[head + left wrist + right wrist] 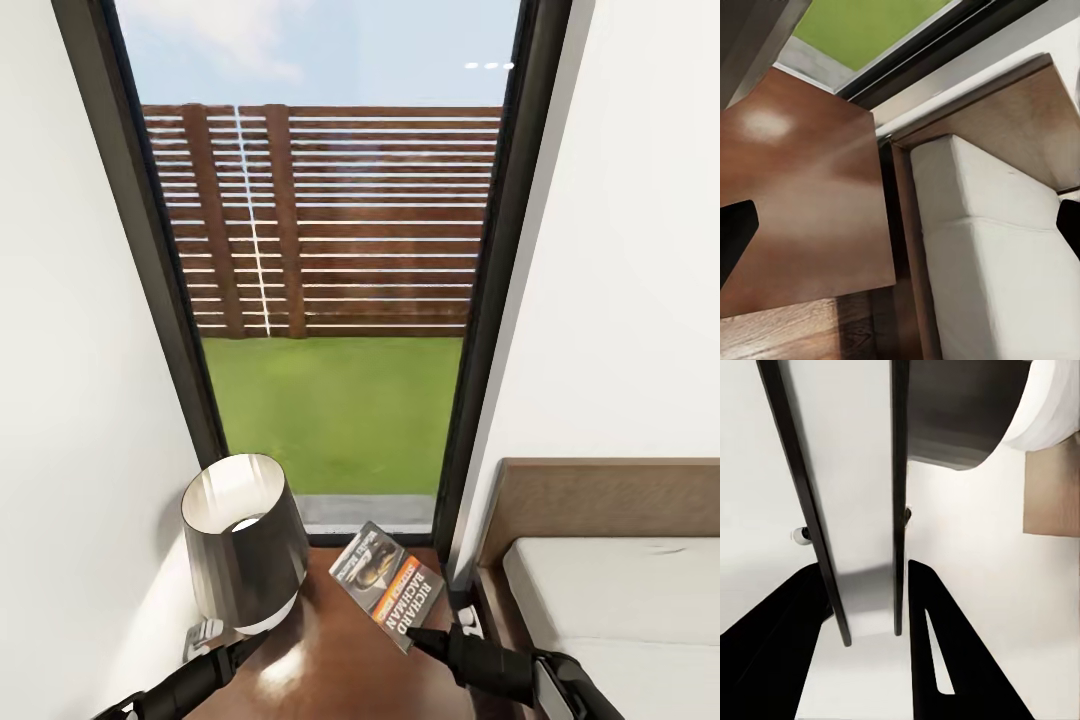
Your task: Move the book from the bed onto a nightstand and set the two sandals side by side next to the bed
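The right gripper [418,637] is clamped on the near edge of the book [387,583] (cover lettered "RICHARD BACHMAN"), held over the nightstand [340,670] right of the lamp [244,540], by the window [340,300]. The left wrist view shows the bed [1005,262] beside the nightstand, the left gripper [900,232] spread wide, empty.

The book [387,583] (orange band, "RICHARD") seems held tilted above the glossy nightstand [330,670] beside the bed [610,590].

Nightstand and bed by the window

The glossy brown nightstand [340,660] carried 1 lamp [245,540], while the book [387,583] hung tilted over it. Just beside it stood the bed [620,600], its white mattress bare.
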### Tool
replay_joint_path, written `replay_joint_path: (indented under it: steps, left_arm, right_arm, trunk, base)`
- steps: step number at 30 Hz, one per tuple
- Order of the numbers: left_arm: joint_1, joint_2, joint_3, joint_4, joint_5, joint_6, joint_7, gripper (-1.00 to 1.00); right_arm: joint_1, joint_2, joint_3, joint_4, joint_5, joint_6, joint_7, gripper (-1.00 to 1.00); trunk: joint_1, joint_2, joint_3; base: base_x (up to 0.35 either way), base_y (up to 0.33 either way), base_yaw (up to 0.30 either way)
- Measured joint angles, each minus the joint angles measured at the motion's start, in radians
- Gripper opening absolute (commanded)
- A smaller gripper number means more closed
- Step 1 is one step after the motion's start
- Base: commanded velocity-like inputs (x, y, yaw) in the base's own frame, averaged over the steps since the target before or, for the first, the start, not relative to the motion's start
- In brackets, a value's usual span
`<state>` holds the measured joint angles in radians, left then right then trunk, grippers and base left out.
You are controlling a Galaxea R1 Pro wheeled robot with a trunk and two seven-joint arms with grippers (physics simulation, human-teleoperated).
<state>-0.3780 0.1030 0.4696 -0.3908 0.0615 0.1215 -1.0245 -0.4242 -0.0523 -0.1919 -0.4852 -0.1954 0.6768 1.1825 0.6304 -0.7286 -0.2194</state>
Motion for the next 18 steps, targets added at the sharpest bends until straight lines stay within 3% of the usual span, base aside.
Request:
replay_joint_path:
  steps: [11, 18]
  left_arm:
    - [0.0, 0.0, 0.0, 0.0, 0.0, 0.0, 0.0, 1.0]
    - [0.0, 0.0, -0.001, 0.0, 0.0, 0.0, 0.0, 1.0]
  right_arm:
    - [0.0, 0.003, 0.0, 0.0, 0.004, -0.003, 0.006, -1.0]
    - [0.0, 0.003, 0.0, 0.001, 0.005, -0.003, 0.005, -1.0]
  trunk:
    - [0.0, 0.0, 0.0]
    - [0.027, -0.049, -0.022]
  base:
    - [0.0, 0.0, 0.0]
    - [0.0, 0.0, 0.0]
